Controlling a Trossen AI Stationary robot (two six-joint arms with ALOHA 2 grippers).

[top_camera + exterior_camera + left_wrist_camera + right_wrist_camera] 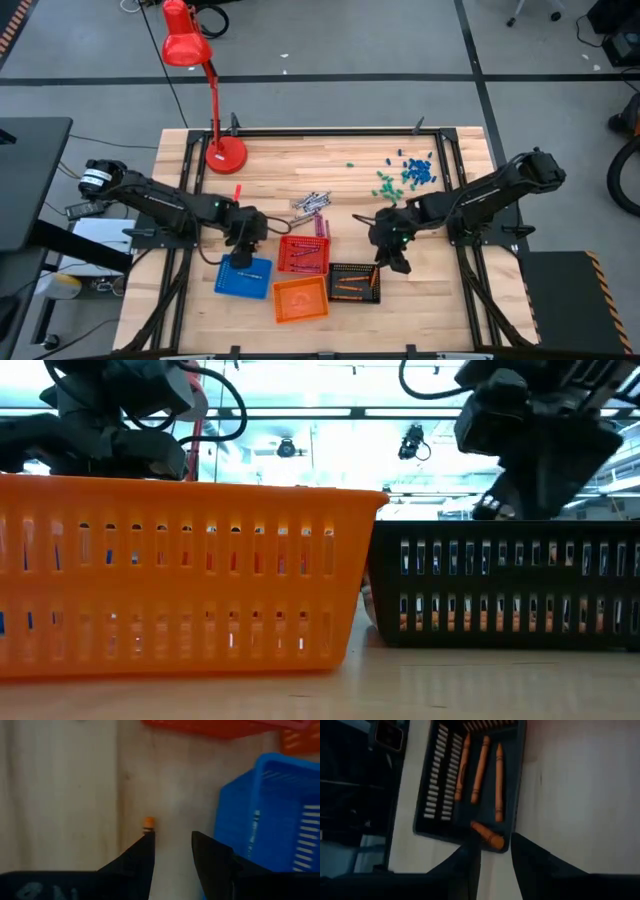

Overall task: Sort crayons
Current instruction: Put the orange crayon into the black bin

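My right hand (492,851) is part open and empty, just short of an orange crayon (488,835) at the black tray's (437,831) edge. My left hand (172,851) hangs open beside the blue tray (280,815).

The high view is evenly and softly lit from overhead, so the wooden table (300,170) shows only faint shadows under the arms and the red lamp (190,50). In the low view, bright ceiling lights and windows from ten to two o'clock glare white-blue and leave the orange basket (190,570) and black basket (510,585) backlit, their near walls slightly soft. The left wrist view is pale, washed out and blurred, especially the blue basket (280,810) at three o'clock, while the right wrist view is dim and murky.
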